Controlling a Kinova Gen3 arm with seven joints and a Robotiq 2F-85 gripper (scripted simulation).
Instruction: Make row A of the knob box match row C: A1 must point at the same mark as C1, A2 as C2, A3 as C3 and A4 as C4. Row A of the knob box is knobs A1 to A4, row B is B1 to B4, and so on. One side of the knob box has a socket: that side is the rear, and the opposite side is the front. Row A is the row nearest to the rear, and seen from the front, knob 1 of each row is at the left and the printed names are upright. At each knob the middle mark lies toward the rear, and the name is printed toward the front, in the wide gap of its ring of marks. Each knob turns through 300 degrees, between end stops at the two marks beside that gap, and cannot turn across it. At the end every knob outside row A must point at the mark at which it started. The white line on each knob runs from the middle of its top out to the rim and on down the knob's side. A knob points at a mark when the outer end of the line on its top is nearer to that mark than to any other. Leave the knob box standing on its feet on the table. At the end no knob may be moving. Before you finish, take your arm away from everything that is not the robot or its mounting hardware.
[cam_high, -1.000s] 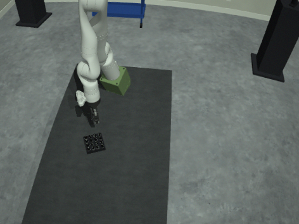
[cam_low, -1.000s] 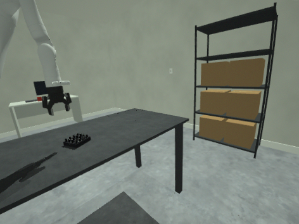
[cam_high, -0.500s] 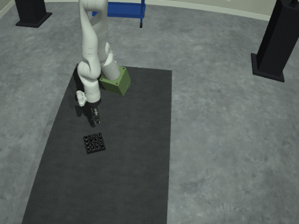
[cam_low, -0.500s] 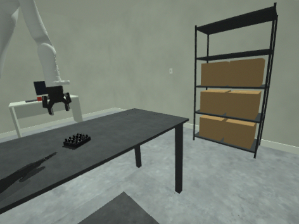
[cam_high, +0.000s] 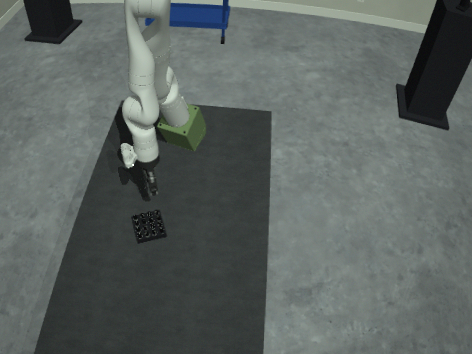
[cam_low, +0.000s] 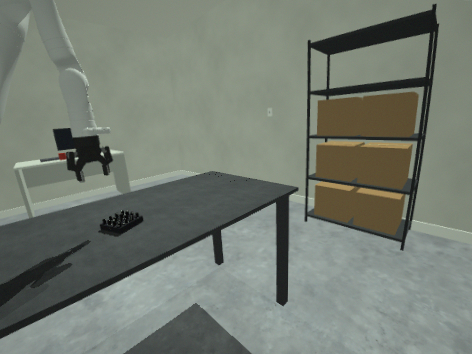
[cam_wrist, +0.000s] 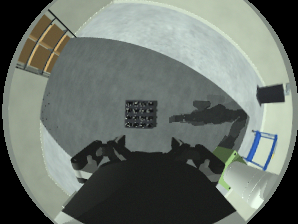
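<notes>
White, smooth-shelled jointed robot arm (cam_high: 142, 95) (cam_low: 75, 95) (cam_wrist: 245, 185), one, reaching downward. Black two-fingered metal gripper (cam_high: 152, 191) (cam_low: 93, 175) (cam_wrist: 148, 141), one, fingers spread wide, nothing between them, raised above the table and apart from the knob box. Square black knob box (cam_high: 149, 226) (cam_low: 121, 222) (cam_wrist: 141, 114), one, knobs upward, on the table; pointer lines too small to read. Dark grey rectangular table (cam_high: 210, 225) (cam_low: 190, 200) (cam_wrist: 95, 70), black-legged. Black-framed shelf rack (cam_low: 308, 130) (cam_wrist: 62, 23), one, by the wall, bearing brown cardboard boxes (cam_low: 340, 117) (cam_wrist: 50, 35) on three levels.
</notes>
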